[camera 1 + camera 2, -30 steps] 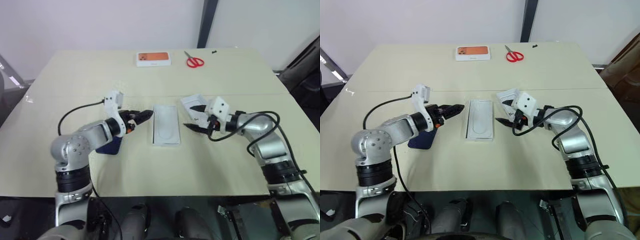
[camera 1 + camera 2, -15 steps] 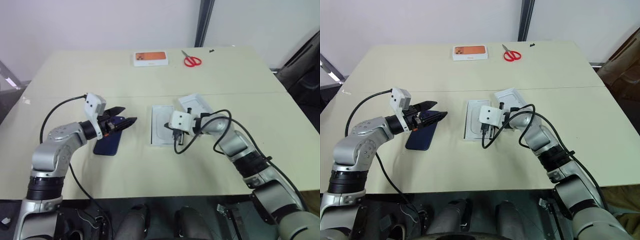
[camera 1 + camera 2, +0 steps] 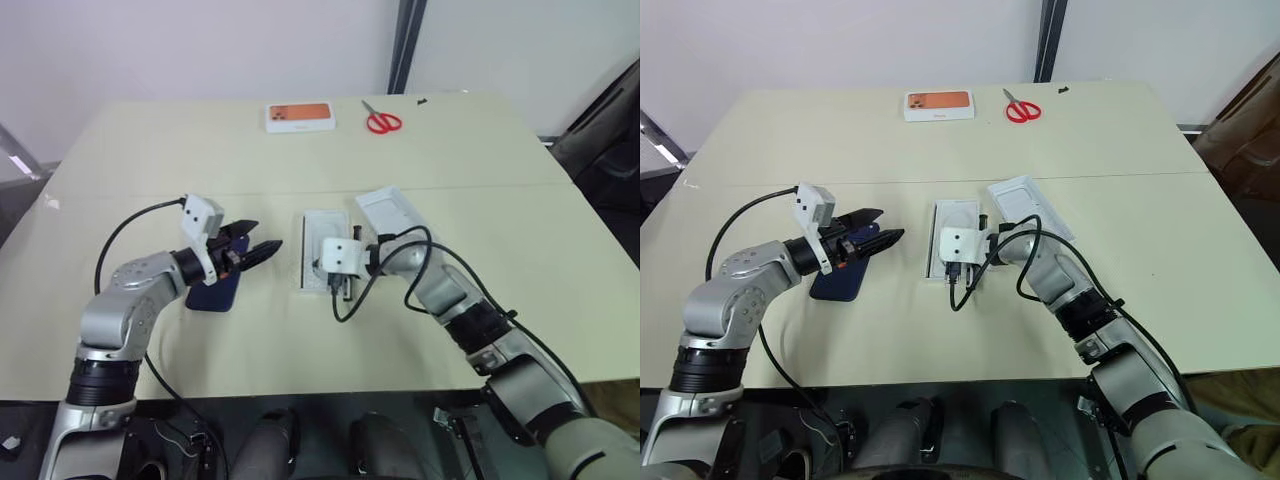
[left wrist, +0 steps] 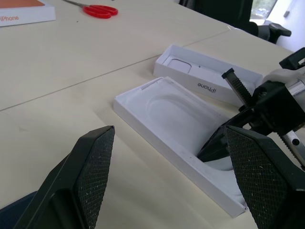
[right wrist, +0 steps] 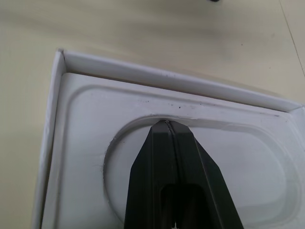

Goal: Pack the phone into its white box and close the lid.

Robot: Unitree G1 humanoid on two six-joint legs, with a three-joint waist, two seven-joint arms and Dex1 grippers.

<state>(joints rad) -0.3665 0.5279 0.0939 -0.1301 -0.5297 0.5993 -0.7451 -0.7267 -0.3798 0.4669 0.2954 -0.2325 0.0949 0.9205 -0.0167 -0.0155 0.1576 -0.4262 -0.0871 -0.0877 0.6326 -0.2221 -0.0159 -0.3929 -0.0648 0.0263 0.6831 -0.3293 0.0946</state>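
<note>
The white box (image 3: 325,262) lies at mid-table with its white recessed insert (image 4: 177,117) showing. My right gripper (image 5: 167,122) is shut, its joined tips down in the insert's recess at the box's near end, also seen in the left wrist view (image 4: 214,144). The lid (image 3: 395,212) lies inside up just right of the box, at an angle. The dark navy phone (image 3: 212,292) lies flat on the table left of the box. My left gripper (image 3: 255,250) hovers open and empty over the phone's far end, pointing level toward the box.
An orange-topped white box (image 3: 300,116) and red scissors (image 3: 383,122) lie at the table's far edge. Cables loop from both wrists, the right one (image 3: 345,305) sagging onto the table near the white box's front.
My right gripper swung left from beside the lid, shut, and lowered its tips into the insert's recess. The left gripper rolled slightly and stayed open near the phone.
</note>
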